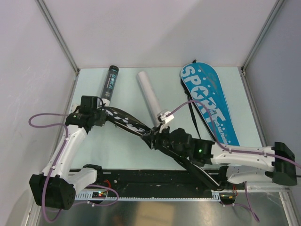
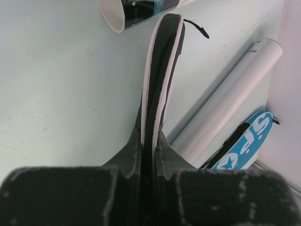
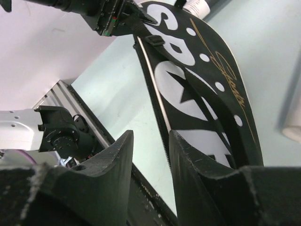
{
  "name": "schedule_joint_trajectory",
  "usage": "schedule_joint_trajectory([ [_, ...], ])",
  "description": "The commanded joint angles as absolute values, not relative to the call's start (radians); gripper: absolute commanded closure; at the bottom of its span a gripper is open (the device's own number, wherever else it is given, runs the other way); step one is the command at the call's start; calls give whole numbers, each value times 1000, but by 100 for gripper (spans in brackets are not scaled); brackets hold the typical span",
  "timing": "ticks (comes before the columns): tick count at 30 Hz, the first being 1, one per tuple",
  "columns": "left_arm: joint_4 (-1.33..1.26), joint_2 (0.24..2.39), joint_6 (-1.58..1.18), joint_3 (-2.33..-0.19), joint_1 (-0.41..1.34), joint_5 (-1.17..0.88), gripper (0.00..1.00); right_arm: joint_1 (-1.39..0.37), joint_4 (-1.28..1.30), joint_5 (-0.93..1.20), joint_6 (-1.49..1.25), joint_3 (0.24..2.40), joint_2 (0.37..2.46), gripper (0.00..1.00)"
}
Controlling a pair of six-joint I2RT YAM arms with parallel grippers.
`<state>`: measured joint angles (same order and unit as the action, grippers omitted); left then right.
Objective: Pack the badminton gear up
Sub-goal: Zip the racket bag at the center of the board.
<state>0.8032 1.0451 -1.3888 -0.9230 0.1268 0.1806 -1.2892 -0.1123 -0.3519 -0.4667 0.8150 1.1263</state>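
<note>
The left gripper [image 2: 149, 143] was pinched tight on the white-trimmed edge of a black racket cover [image 1: 127, 121], which stretched between the two arms above the pale table [image 1: 117, 150]. The right gripper [image 3: 150, 146] had its fingers spread at the cover's zipped edge, beside large white letters "SPO" and an unreadable gold script. Behind, a blue racket cover [image 1: 207, 99] reading "SPORT" lay flat at the right, a white tube [image 1: 149, 94] in the middle, and a black tube [image 1: 111, 84] with a blurred pale-blue label at the left.
</note>
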Motion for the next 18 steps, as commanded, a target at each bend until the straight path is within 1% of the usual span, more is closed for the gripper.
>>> schedule_joint_trajectory([
  [1,862,1027,-1536,-974,131,143,100,-1357,-403,-488,-304,849,1235,60],
  [5,870,1011,-1582,-959,129,147,100,-1401,-552,-499,-202,848,1334,63],
  [8,872,1012,-1593,-965,127,144,100,-1403,-640,-468,-194,848,1402,65],
  [12,873,1030,-1600,-970,125,120,100,-1410,-774,-424,-187,849,1499,65],
  [14,874,1032,-1604,-966,126,114,100,-1408,-823,-429,-188,859,1551,64],
  [18,875,1024,-1614,-955,124,105,100,-1389,-854,-468,-234,900,1651,58],
])
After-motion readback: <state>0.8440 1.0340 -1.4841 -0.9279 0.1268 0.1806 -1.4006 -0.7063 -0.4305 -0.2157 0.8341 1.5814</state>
